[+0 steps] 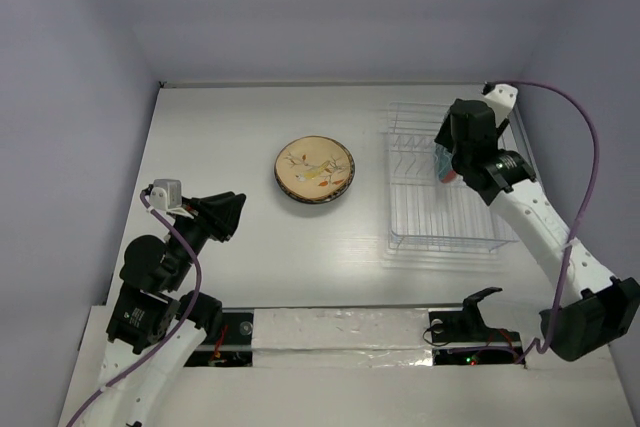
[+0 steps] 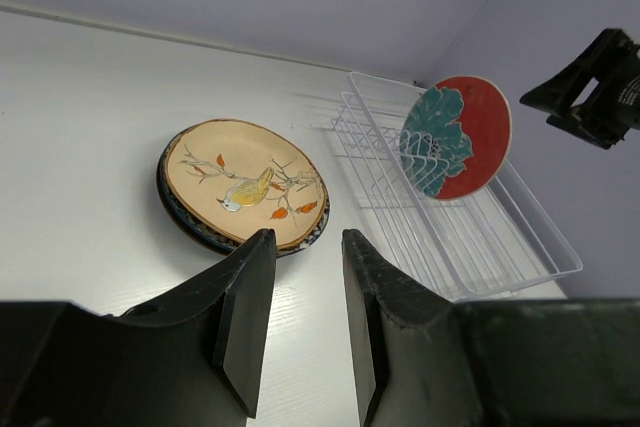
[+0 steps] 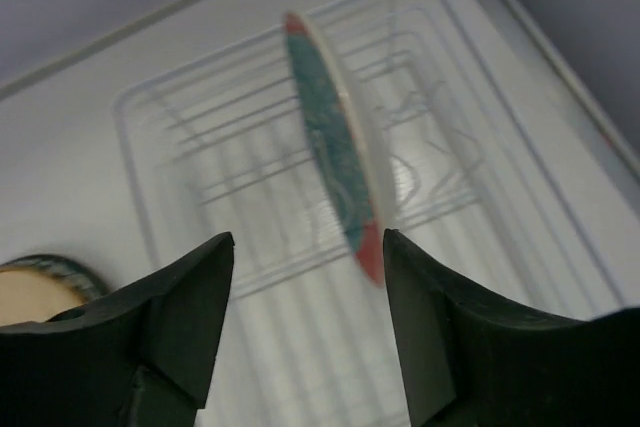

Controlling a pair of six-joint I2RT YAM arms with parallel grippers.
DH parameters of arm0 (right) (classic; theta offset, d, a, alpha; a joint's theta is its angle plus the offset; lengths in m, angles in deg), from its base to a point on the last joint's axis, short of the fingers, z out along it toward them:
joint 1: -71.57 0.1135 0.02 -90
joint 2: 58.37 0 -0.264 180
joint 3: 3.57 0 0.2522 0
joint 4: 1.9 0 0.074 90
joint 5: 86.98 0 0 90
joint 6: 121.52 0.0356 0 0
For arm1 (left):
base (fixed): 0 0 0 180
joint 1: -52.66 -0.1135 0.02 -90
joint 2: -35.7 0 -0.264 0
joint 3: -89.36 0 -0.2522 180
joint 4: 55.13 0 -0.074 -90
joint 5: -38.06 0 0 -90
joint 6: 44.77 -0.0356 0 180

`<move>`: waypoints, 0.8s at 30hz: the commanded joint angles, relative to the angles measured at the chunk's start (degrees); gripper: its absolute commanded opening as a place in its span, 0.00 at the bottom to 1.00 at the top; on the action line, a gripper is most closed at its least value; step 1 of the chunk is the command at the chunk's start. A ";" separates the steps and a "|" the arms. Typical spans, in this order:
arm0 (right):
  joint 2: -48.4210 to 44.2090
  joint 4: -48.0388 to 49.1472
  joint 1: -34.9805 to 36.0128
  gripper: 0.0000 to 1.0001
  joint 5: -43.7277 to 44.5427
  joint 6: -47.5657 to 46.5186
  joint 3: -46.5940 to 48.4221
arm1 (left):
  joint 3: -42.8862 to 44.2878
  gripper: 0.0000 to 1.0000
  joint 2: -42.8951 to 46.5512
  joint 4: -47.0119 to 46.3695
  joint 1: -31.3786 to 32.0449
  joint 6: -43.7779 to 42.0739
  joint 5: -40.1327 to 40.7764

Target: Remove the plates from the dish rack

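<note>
The red-and-teal floral plate (image 2: 456,137) stands upright in the white wire dish rack (image 2: 520,237), seen edge-on in the right wrist view (image 3: 335,137) and partly hidden in the top view (image 1: 442,167). My right gripper (image 3: 308,242) is open above the plate, which is clear of its fingers, not clamped. It also shows in the top view (image 1: 458,144). The cream-yellow floral plate (image 1: 314,167) tops a stack on the table (image 2: 243,185); the plates under it are mostly hidden. My left gripper (image 2: 305,237) is open and empty, low over the table near the stack.
The rack (image 1: 445,187) sits at the right of the table, next to the right wall. The back wall runs behind it. The right arm's purple cable (image 1: 590,147) loops beside the rack. Bare tabletop (image 1: 220,137) lies left of the stack.
</note>
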 commanded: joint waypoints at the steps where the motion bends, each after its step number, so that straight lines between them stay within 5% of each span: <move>1: 0.92 -3.38 -4.27 0.68 3.30 -4.26 -2.28 | 0.64 0.30 0.05 -2.40 0.37 0.09 -1.02; 8: 10.40 -2.94 -8.50 0.61 1.45 -6.98 2.02 | 0.64 0.30 -0.21 -2.31 0.37 -0.08 -1.20; 10: 13.73 -4.42 -9.03 0.51 3.37 -6.90 3.69 | 0.64 0.30 -0.04 -2.31 0.37 -0.08 -1.11; 20: 19.29 -8.21 -9.03 0.29 6.64 -10.14 10.72 | 0.73 0.30 0.05 -2.58 0.37 -0.17 -1.73; 24: 20.60 -10.40 -9.03 0.07 8.30 -11.20 12.92 | 0.64 0.30 0.23 -2.49 0.37 -0.26 -1.73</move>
